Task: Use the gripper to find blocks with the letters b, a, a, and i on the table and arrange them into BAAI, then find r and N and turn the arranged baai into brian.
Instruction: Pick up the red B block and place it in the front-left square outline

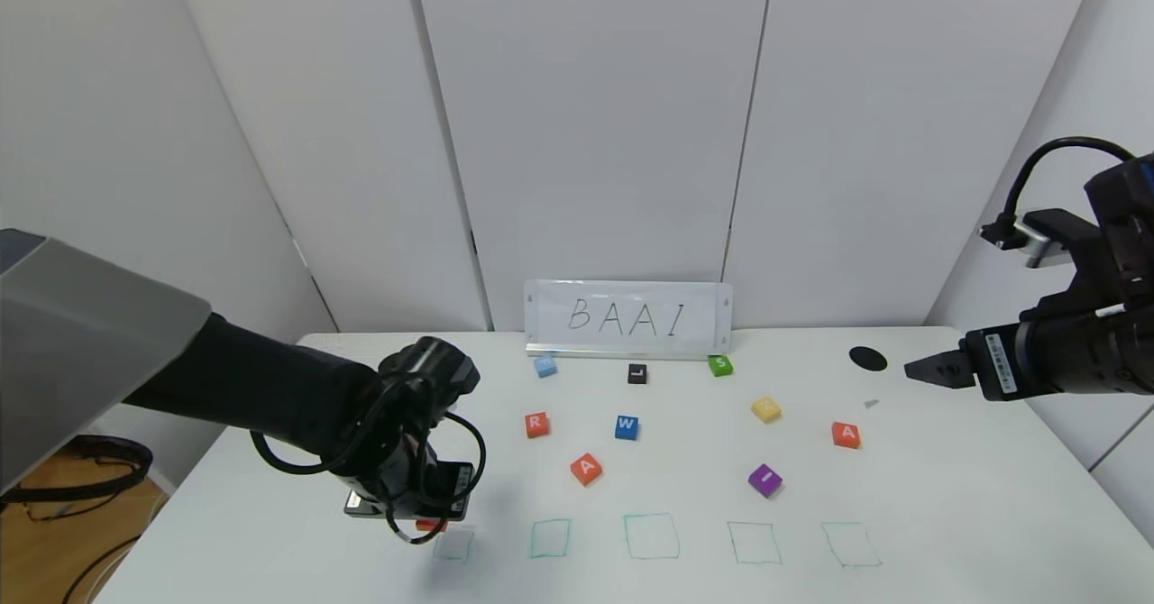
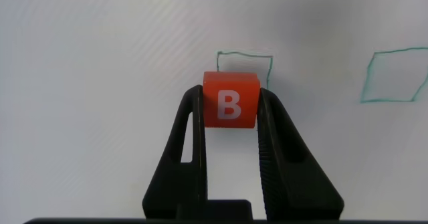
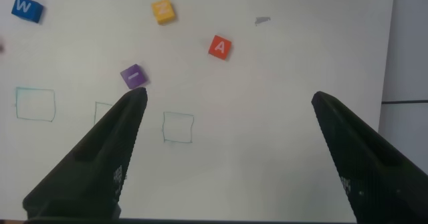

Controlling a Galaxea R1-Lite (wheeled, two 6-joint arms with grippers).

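My left gripper (image 1: 431,523) is shut on the orange-red B block (image 2: 231,100) and holds it just by the leftmost green drawn square (image 1: 453,544), low over the table (image 1: 947,514). Loose on the table are one orange-red A block (image 1: 586,469), a second A block (image 1: 846,434), the purple I block (image 1: 764,480) and the orange-red R block (image 1: 536,425). My right gripper (image 1: 929,370) is open and empty, raised at the right; its wrist view shows the A block (image 3: 219,47) and the I block (image 3: 134,76). I cannot pick out an N block.
A row of green drawn squares (image 1: 651,535) runs along the table's front. A blue W block (image 1: 627,426), a yellow block (image 1: 766,409), a light blue block (image 1: 544,367), a black L block (image 1: 637,373) and a green S block (image 1: 719,365) lie behind. A BAAI sign (image 1: 628,317) stands at the back, near a black hole (image 1: 867,358).
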